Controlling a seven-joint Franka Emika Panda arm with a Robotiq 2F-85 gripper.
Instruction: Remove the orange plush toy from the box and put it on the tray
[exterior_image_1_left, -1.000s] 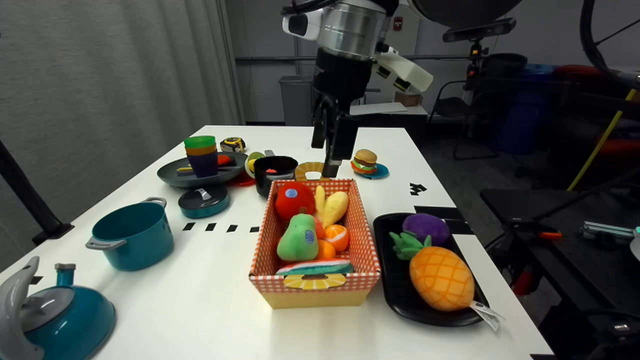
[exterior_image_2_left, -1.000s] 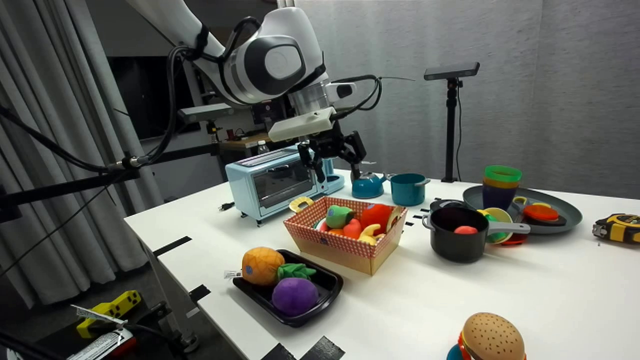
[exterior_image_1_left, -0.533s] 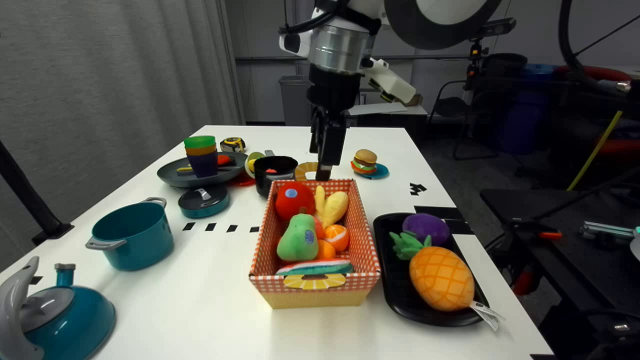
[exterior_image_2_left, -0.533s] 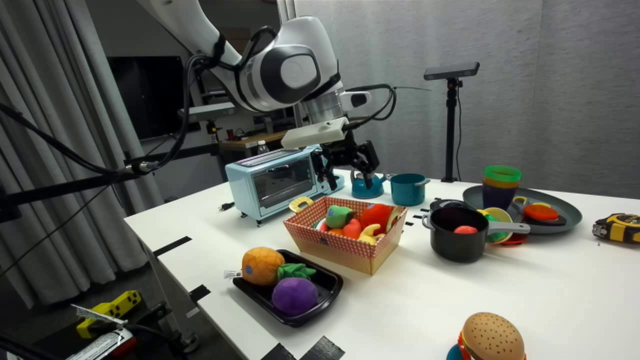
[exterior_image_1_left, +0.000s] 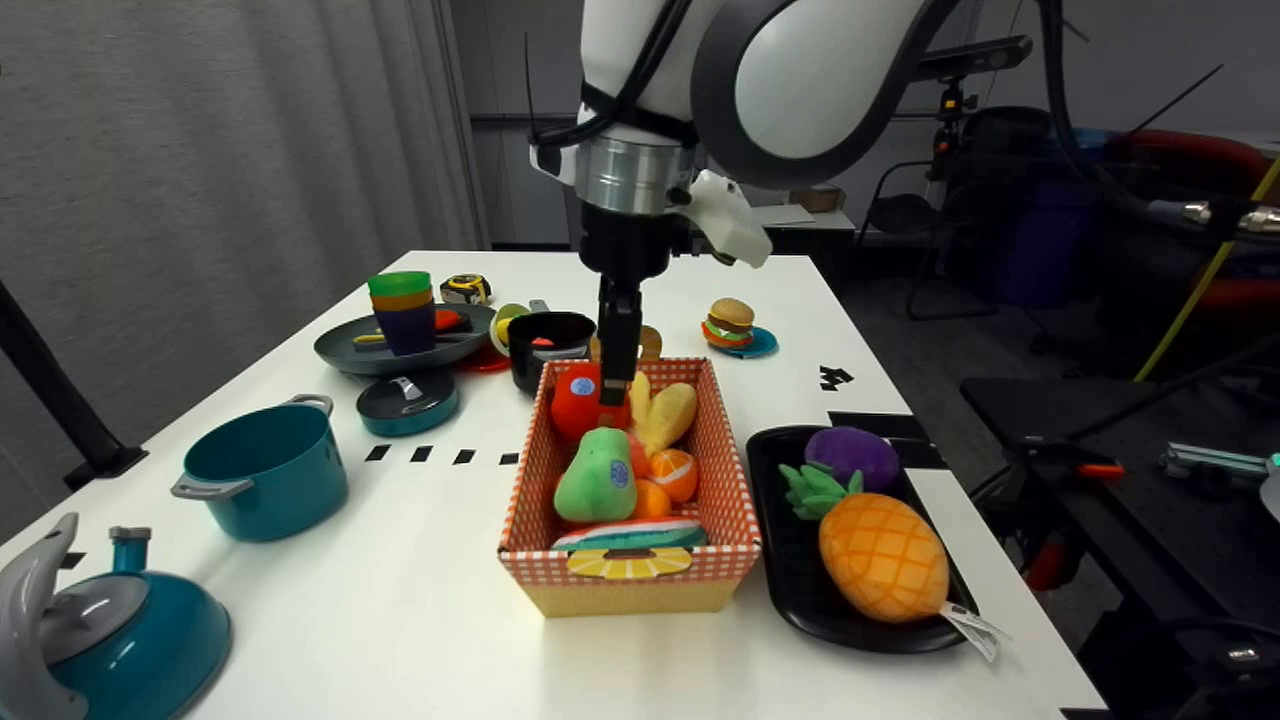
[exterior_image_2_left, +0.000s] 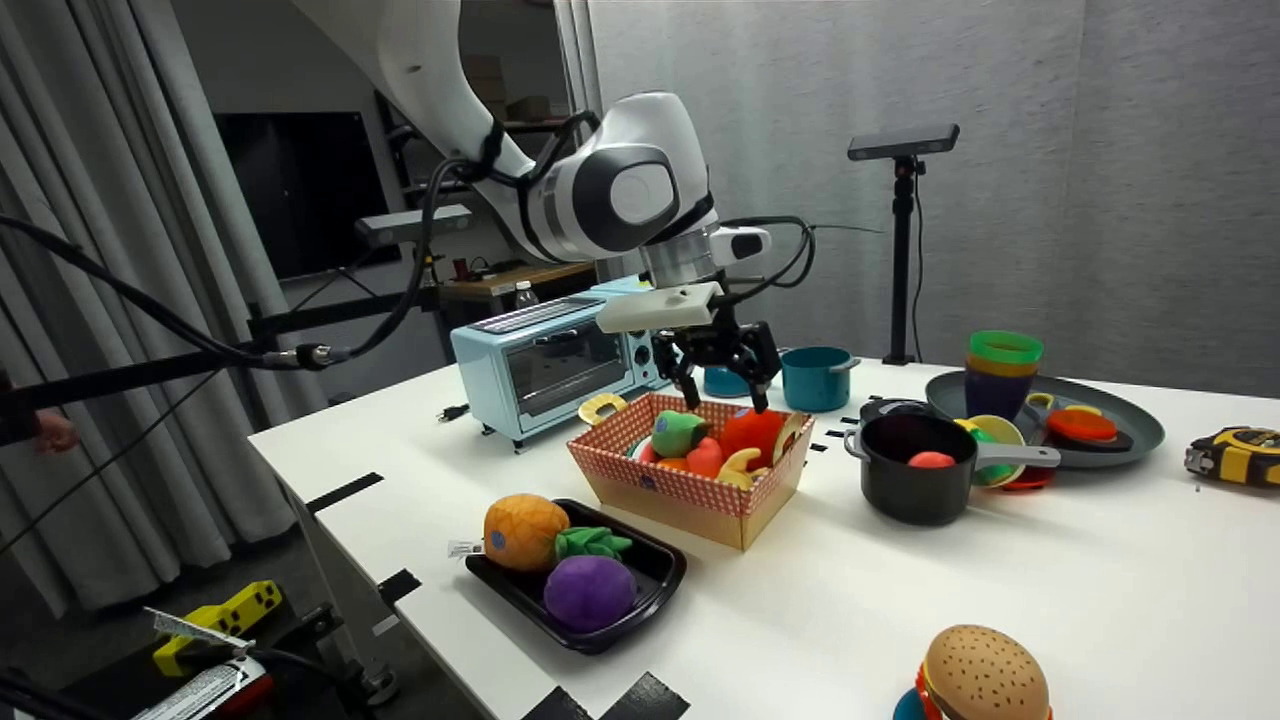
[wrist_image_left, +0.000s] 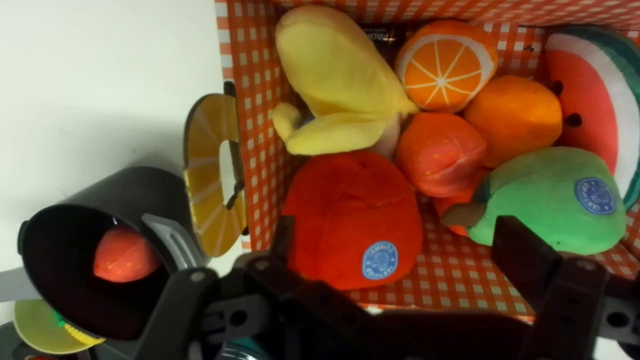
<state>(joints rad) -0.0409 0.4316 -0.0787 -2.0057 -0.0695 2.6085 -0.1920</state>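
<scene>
The box (exterior_image_1_left: 630, 598), with red checked sides, holds several plush foods. The wrist view shows an orange plush with a citrus-slice face (wrist_image_left: 447, 70), a smaller plain orange plush (wrist_image_left: 520, 120) and a large red round plush (wrist_image_left: 352, 220). A small green top shows on none of these; I cannot tell which is the orange plush toy. My gripper (wrist_image_left: 397, 232) is open and empty, low over the box, its fingers either side of the red plush and near the green pear (wrist_image_left: 555, 200). In an exterior view the fingertips (exterior_image_2_left: 725, 402) hang just above the red plush. The black tray (exterior_image_1_left: 785, 590) stands beside the box.
A pineapple plush (exterior_image_1_left: 885, 560) and a purple plush (exterior_image_1_left: 855, 458) lie on the tray. A black pot (exterior_image_2_left: 915, 490) stands near the box's far end. A yellow fruit-slice tab (wrist_image_left: 207, 175) sticks up at the box rim. A toaster oven (exterior_image_2_left: 560, 370) stands behind.
My gripper has come down and moved over the box, toward the red plush, still open. The box, its contents and the tray have not moved.
</scene>
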